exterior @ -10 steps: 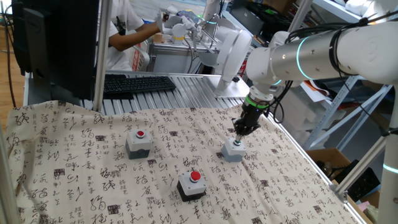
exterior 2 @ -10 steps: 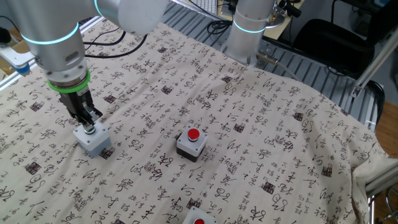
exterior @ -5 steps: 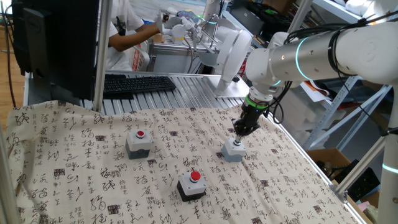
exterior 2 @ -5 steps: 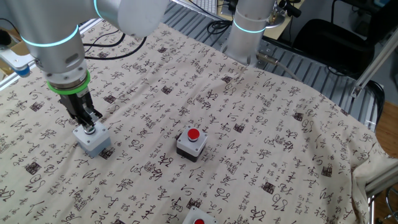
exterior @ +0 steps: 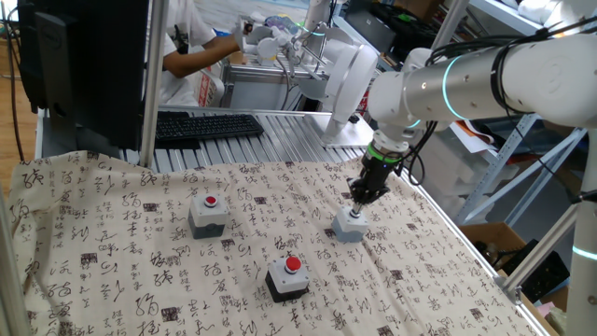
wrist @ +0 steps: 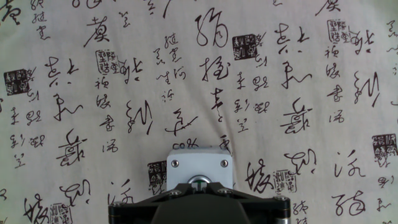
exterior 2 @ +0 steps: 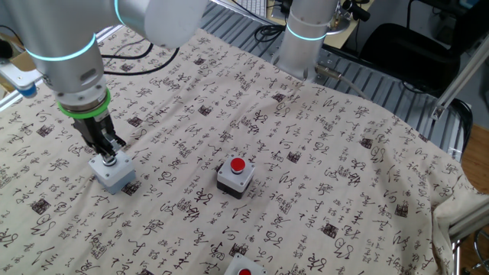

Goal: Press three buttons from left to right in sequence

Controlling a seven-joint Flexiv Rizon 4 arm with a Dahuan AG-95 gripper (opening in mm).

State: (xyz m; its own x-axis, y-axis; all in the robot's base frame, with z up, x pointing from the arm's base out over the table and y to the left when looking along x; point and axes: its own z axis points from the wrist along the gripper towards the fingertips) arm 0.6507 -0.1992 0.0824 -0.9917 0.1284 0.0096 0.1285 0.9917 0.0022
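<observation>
- Nearest the camera in one fixed view: black-and-white box with large red dome button [exterior: 291,274], standing on the cloth [exterior: 112,271], in front of and between the other two boxes. In the other fixed view only its top shows, at the bottom edge.
- Middle distance, left: grey box with small red button [exterior: 208,213], upright on the cloth, well apart from the arm.
- Middle distance, right: light grey box [exterior: 350,224], upright on the cloth near the table's right edge. Hand view shows its top plate with four corner screws; the button cap itself is mostly hidden under the gripper body.
- Gripper [exterior: 360,198] points straight down directly over the light grey box, tips at or just above its top. Contact cannot be confirmed from any view.
- Finger state: closed. Fingertips not separately resolved in the fixed views, together at the bottom of the hand view.
- Cloth is white with black calligraphy print and covers the whole work area.
- Far: black keyboard [exterior: 207,125] beyond the cloth's far edge, and a person in white [exterior: 191,51] behind it.
</observation>
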